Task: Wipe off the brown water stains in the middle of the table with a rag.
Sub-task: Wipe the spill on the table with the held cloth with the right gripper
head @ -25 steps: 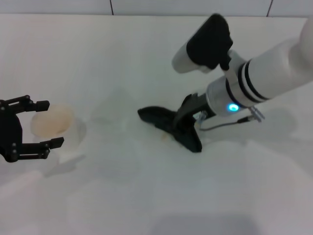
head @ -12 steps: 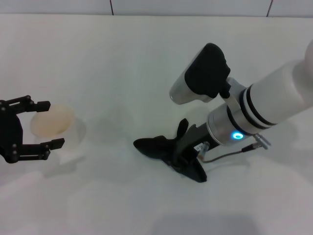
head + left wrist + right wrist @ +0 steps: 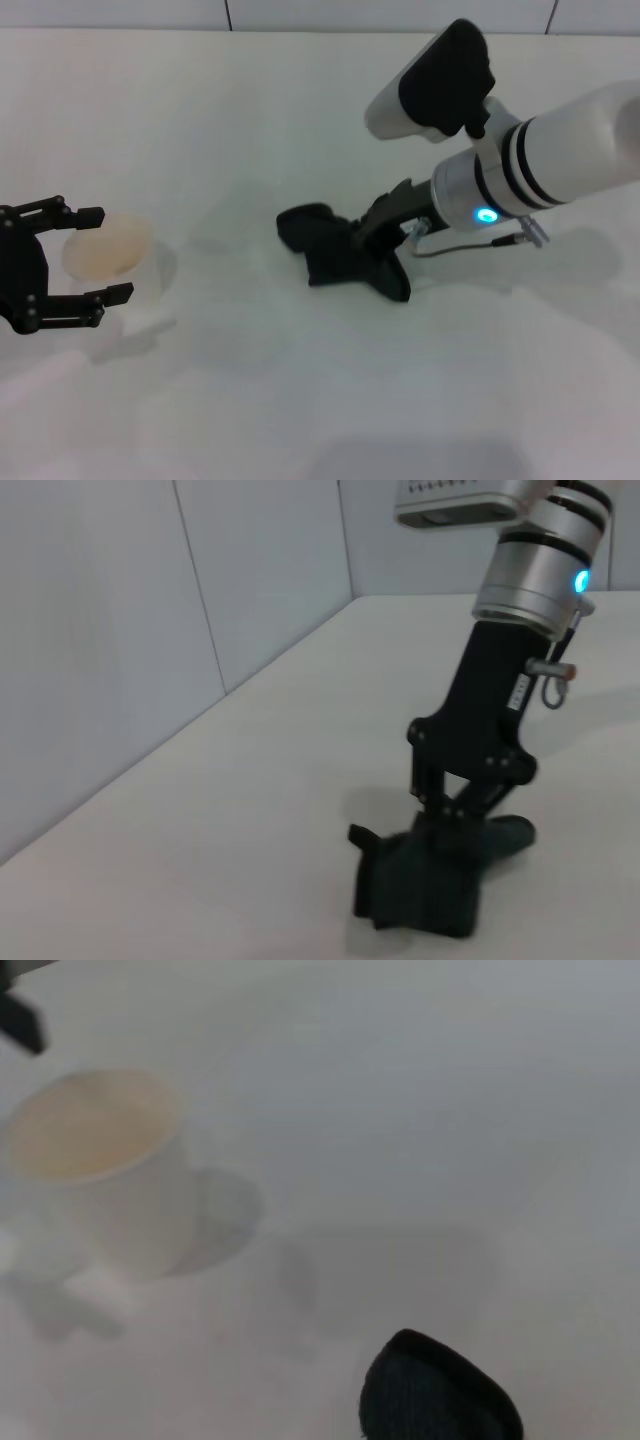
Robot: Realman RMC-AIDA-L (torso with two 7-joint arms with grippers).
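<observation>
Centrally, black rag (image 3: 335, 253) on white table (image 3: 300, 400).

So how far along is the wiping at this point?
Mostly done, it seems: no brown stain shows on the table around the rag, though any under the cloth is hidden. In hand: the right gripper presses the rag to the tabletop. Left: lifting the rag to confirm. The left gripper sits open around the cup.
</observation>
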